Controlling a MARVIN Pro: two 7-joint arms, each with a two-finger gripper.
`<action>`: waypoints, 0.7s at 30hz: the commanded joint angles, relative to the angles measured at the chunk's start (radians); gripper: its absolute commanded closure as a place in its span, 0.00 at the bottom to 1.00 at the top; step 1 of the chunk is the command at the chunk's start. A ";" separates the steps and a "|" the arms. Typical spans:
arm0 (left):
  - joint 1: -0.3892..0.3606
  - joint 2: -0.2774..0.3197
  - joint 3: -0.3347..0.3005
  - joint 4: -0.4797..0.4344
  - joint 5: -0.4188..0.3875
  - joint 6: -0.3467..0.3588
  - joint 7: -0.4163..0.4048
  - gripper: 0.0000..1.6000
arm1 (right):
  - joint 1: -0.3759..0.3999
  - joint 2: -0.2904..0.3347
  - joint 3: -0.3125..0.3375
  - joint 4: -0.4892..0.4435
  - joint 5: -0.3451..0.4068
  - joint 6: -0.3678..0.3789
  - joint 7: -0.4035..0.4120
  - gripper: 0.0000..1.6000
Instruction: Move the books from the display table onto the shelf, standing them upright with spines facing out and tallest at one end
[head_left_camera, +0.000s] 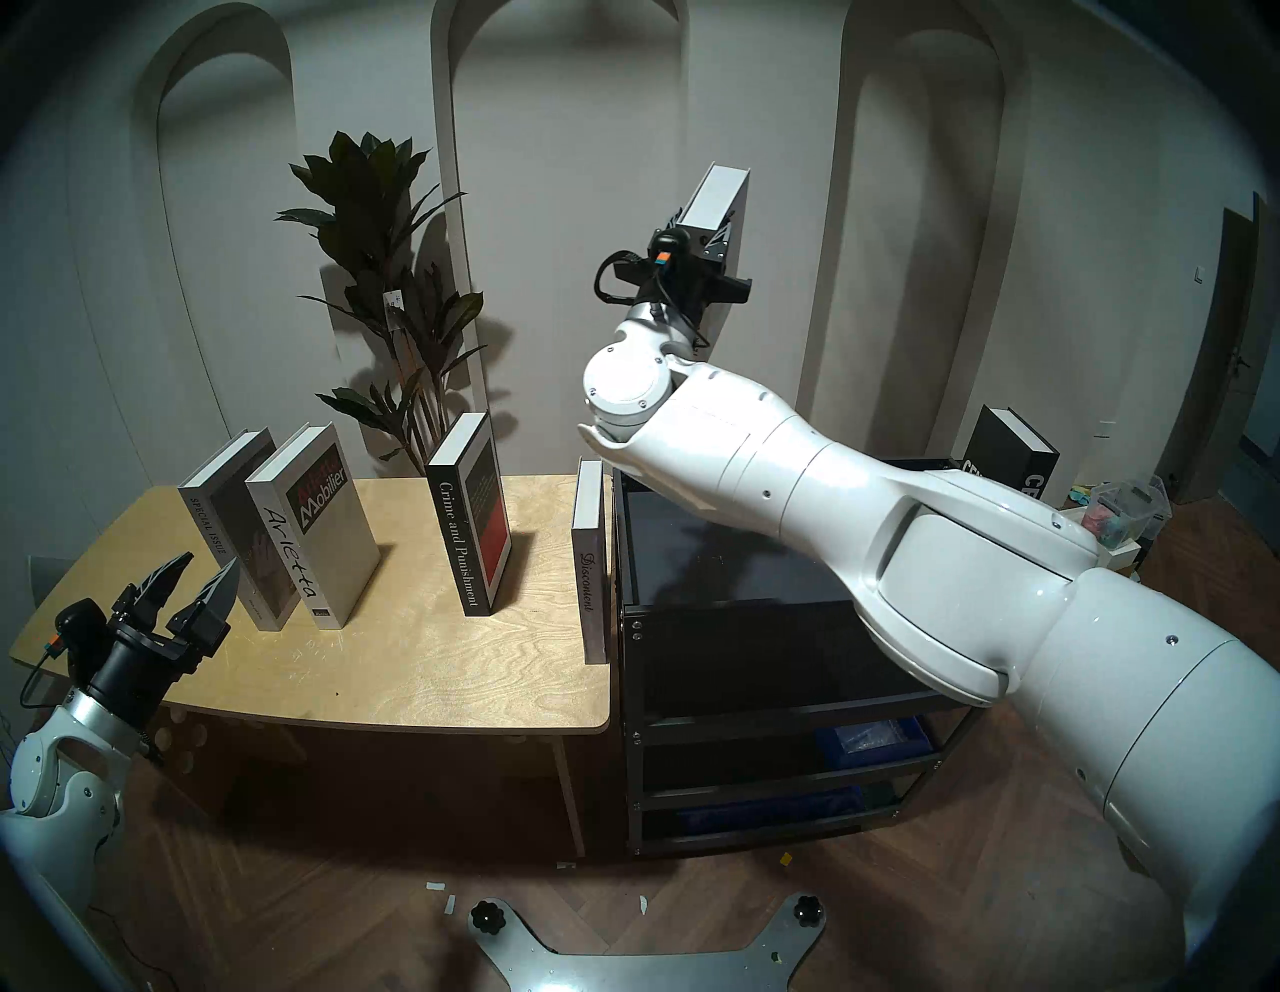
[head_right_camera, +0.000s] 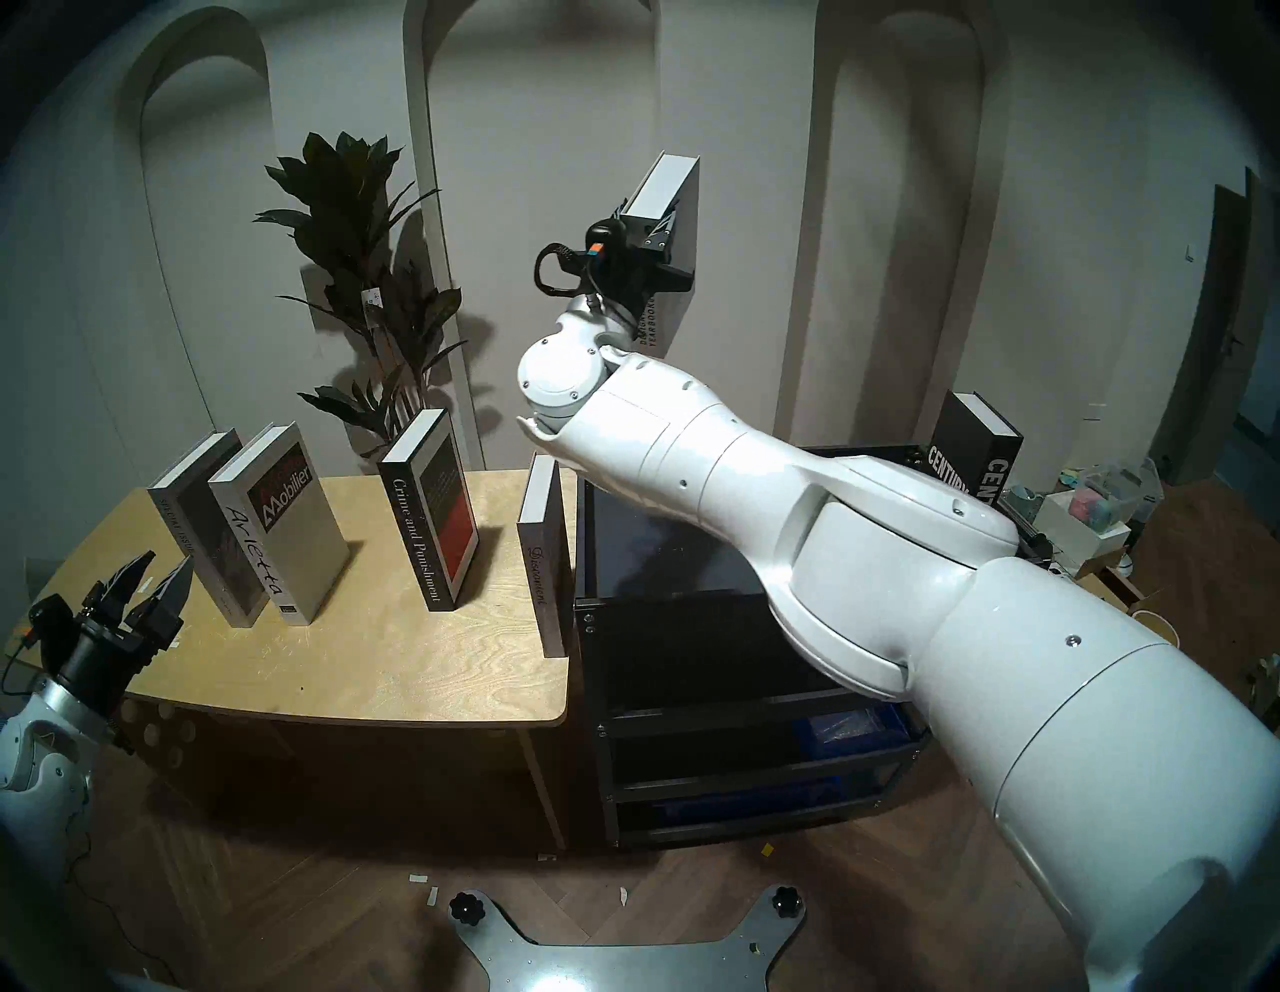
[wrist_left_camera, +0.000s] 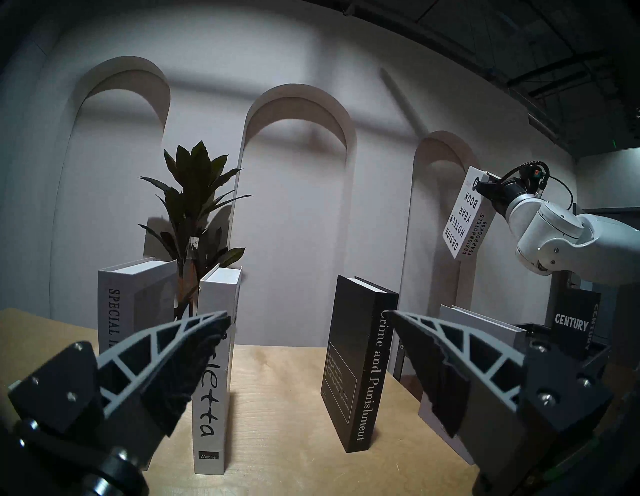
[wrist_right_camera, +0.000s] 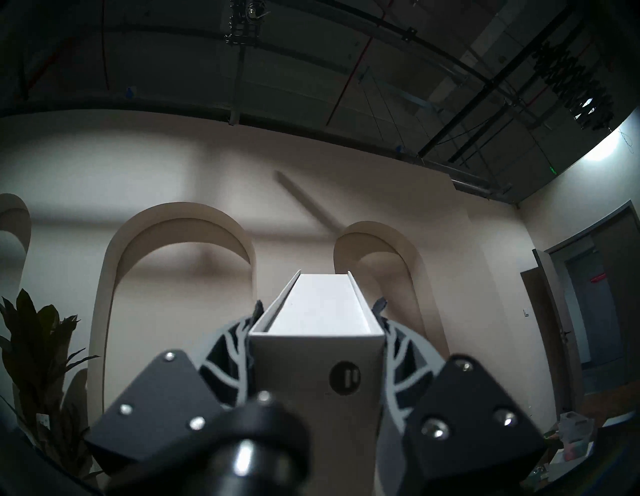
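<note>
Four books stand upright on the display table: SPECIAL ISSUE, Arietta, Crime and Punishment and Discontent at the table's right edge. The black CENTURY book stands at the back right of the shelf. My right gripper is shut on a white Design Hotels Yearbook, held high in the air above the shelf's back left; the right wrist view shows both fingers pressed on its covers. My left gripper is open and empty, just left of SPECIAL ISSUE.
A tall potted plant stands behind the table. My right arm reaches across over the shelf's top tray. Boxes and clutter sit to the right of the shelf. My metal base plate lies on the floor in front.
</note>
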 joint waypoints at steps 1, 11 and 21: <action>-0.017 0.013 0.001 -0.011 0.011 -0.016 -0.010 0.00 | 0.036 0.099 0.026 -0.058 0.018 0.000 0.062 1.00; -0.024 0.014 0.018 -0.016 0.040 -0.028 -0.023 0.00 | 0.002 0.185 0.044 -0.136 0.078 0.011 0.148 1.00; -0.027 0.017 0.036 -0.037 0.069 -0.040 -0.060 0.00 | -0.037 0.289 0.046 -0.224 0.140 0.036 0.234 1.00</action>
